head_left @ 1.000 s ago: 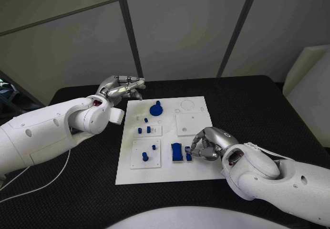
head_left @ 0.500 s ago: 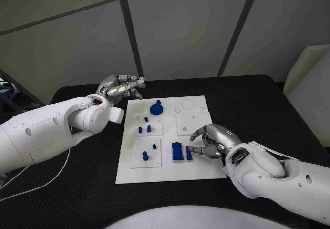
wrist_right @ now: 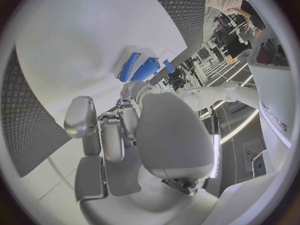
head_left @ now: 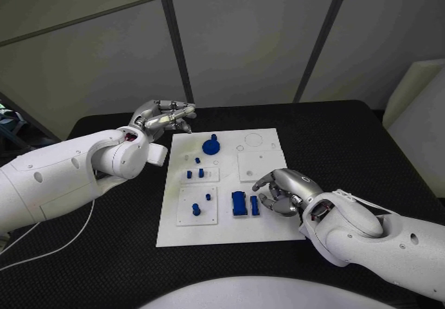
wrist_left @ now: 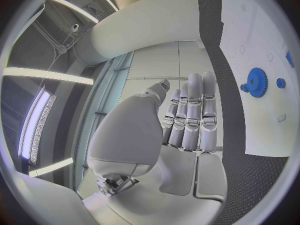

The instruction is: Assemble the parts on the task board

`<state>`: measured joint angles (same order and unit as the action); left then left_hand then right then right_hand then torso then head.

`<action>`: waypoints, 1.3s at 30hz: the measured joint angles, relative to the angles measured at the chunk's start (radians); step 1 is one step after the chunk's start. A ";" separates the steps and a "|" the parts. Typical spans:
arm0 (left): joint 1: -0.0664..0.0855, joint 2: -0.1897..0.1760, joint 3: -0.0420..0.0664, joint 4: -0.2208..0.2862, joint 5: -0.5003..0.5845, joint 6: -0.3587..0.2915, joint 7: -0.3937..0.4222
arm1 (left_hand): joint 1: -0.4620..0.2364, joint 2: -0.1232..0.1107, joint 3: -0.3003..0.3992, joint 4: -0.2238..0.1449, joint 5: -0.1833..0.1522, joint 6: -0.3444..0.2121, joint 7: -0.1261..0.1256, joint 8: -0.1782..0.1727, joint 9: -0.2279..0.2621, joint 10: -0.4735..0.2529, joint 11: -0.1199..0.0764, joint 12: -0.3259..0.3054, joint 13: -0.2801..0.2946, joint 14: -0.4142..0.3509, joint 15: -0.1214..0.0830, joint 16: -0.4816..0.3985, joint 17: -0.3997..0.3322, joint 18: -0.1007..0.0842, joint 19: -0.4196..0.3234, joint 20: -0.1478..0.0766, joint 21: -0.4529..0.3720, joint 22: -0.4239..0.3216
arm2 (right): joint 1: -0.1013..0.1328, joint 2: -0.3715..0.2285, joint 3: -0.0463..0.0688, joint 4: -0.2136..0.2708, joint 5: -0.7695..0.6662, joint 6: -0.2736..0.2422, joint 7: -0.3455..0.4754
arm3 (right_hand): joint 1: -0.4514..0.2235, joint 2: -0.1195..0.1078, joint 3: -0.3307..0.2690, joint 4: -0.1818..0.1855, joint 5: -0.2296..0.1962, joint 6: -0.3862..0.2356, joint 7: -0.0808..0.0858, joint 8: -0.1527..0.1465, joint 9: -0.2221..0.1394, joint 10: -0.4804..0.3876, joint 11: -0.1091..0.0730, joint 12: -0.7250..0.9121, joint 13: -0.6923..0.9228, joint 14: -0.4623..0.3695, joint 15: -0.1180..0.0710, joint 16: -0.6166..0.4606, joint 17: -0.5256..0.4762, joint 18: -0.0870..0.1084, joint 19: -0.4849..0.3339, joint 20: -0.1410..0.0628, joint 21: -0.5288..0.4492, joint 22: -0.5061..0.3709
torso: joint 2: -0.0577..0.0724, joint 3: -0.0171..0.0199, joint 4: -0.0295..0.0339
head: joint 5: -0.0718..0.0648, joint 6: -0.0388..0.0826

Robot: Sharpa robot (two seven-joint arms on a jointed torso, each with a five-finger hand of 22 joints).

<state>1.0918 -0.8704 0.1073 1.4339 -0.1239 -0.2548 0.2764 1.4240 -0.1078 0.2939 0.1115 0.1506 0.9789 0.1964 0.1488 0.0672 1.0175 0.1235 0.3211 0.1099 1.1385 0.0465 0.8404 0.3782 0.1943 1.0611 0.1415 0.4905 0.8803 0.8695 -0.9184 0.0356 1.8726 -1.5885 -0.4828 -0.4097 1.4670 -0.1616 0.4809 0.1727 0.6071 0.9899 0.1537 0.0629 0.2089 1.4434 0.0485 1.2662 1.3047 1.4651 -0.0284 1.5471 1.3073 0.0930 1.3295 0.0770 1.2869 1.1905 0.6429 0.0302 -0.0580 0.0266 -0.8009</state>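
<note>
Two slim blue blocks (head_left: 245, 205) are standing side by side near the right edge of the flat white task board (head_left: 232, 232), and we are hovering our right hand (head_left: 283, 193) just beside them, fingers curled loosely inward; we are judging that it is holding nothing, and from the head view the fingertips are just beside the narrower block (head_left: 255, 205), leaving it fully visible. The risk we are seeing is a sideways nudge: a fingertip brushing that narrow piece could tip it or push it against the wider block (head_left: 238, 204), spoiling the fit. Our left hand (head_left: 163, 117) is hanging over the black tabletop (head_left: 111, 257) past the board's far left corner, fingers extended close together and gripping nothing, so the board is lying unbraced and a firm press could slide it. Farther up, the round blue gear (head_left: 211, 147) and the small blue pegs (head_left: 195, 174) are sitting well apart from either hand and are looking safe.
</note>
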 measured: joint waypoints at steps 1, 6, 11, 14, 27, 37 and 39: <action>0.000 0.000 0.000 0.000 0.000 0.000 0.000 | 0.000 0.000 0.000 0.000 0.000 0.000 0.000 0.000 0.000 0.000 0.000 0.000 0.000 0.000 0.000 0.000 0.000 0.000 0.000 0.000 0.000 0.000 | 0.000 0.001 0.000 -0.001 0.002 0.004 0.004 | -0.012 -0.012 0.060 -0.018 0.000 0.007 0.000 0.000 -0.015 0.000 0.000 0.000 0.003 0.000 0.000 0.000 0.000 0.000 0.000 0.000 0.003 0.005 | 0.000 0.0000 0.0000 | 0.000 -0.001; 0.000 0.000 0.000 0.000 0.000 0.000 0.000 | 0.000 0.000 0.000 0.000 0.000 0.000 0.000 0.000 0.000 0.000 0.000 0.000 0.000 0.000 0.000 0.000 0.000 0.000 0.000 0.000 0.000 0.000 | 0.000 0.003 0.000 -0.002 0.008 0.018 0.014 | -0.042 -0.041 0.209 -0.087 -0.003 0.021 -0.004 0.000 -0.052 0.002 0.002 0.004 0.003 0.000 0.000 0.000 0.000 0.000 -0.004 -0.004 0.026 0.022 | 0.000 -0.0002 0.0000 | 0.001 -0.002; 0.000 0.000 0.000 0.000 0.000 0.000 0.000 | 0.000 0.000 0.000 0.000 0.000 0.000 0.000 0.000 0.000 0.000 0.000 0.000 0.000 0.000 0.000 0.000 0.000 0.000 0.000 0.000 0.000 0.000 | 0.000 0.005 0.000 -0.006 0.013 0.030 0.019 | -0.089 -0.035 0.301 -0.149 -0.009 0.026 -0.009 0.000 -0.077 0.004 0.004 0.004 0.003 0.000 0.000 0.000 0.000 0.000 -0.011 -0.004 0.040 0.034 | 0.000 -0.0006 0.0004 | 0.001 -0.004; 0.000 0.000 0.000 0.000 0.000 0.000 0.000 | 0.000 0.000 0.000 0.000 0.000 0.000 0.000 0.000 0.000 0.000 0.000 0.000 0.000 0.000 0.000 0.000 0.000 0.000 0.000 0.000 0.000 0.000 | 0.000 0.006 0.000 -0.009 0.015 0.036 0.020 | -0.116 -0.032 0.317 -0.165 -0.015 0.030 -0.005 0.000 -0.085 0.004 0.003 0.004 0.003 0.000 0.000 0.000 0.000 0.000 -0.011 -0.004 0.045 0.037 | 0.000 -0.0007 0.0004 | 0.001 -0.004; 0.000 -0.001 0.000 0.000 0.000 0.000 0.000 | 0.000 0.000 0.000 0.000 0.000 0.000 0.000 0.000 0.000 0.000 0.000 0.000 0.000 0.000 0.000 0.000 0.000 0.000 0.000 0.000 0.000 0.000 | 0.000 0.010 0.001 -0.013 0.021 0.063 0.020 | -0.138 -0.024 0.332 -0.187 -0.015 0.046 -0.011 0.001 -0.096 0.004 0.003 0.008 0.003 0.000 0.000 0.000 0.000 0.000 -0.011 -0.004 0.049 0.042 | 0.000 -0.0007 0.0005 | 0.003 -0.007; 0.000 -0.001 0.000 0.000 0.000 0.000 0.000 | 0.000 0.000 0.000 0.000 0.000 0.000 0.000 0.000 0.000 0.000 0.000 0.000 0.000 0.000 0.000 0.000 0.000 0.000 0.000 0.000 0.000 0.000 | 0.002 0.012 0.002 -0.017 0.021 0.080 0.018 | -0.143 -0.021 0.332 -0.190 -0.015 0.048 -0.010 0.003 -0.098 0.004 0.003 0.008 0.003 0.000 0.000 0.000 0.000 0.000 -0.011 -0.004 0.050 0.042 | 0.000 -0.0005 0.0005 | 0.003 -0.008; 0.000 -0.001 0.000 0.000 0.000 0.000 0.000 | 0.000 0.000 0.000 0.000 0.000 0.000 0.000 0.000 0.000 0.000 0.000 0.000 0.000 0.000 0.000 0.000 0.000 0.000 0.000 0.000 0.000 0.000 | 0.002 0.013 0.002 -0.018 0.021 0.082 0.017 | -0.144 -0.020 0.333 -0.193 -0.015 0.051 -0.013 0.002 -0.098 0.004 0.003 0.008 0.003 0.000 0.000 0.000 0.000 0.000 -0.011 -0.004 0.050 0.042 | 0.000 -0.0005 0.0005 | 0.003 -0.009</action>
<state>1.0917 -0.8712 0.1073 1.4337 -0.1239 -0.2545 0.2763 1.4240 -0.1078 0.2939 0.1115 0.1506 0.9790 0.1963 0.1488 0.0672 1.0175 0.1236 0.3211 0.1100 1.1385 0.0465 0.8404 0.3785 0.1943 1.0611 0.1415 0.4905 0.8806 0.8718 -0.9058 0.0380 1.8551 -1.5677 -0.4010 -0.3925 1.3234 -0.1813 0.8138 -0.0206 0.5918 1.0406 0.1407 0.0652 0.1110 1.4470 0.0519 1.2741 1.3079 1.4650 -0.0283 1.5471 1.3074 0.0929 1.3189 0.0734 1.3372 1.2322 0.6425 0.0297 -0.0575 0.0294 -0.8095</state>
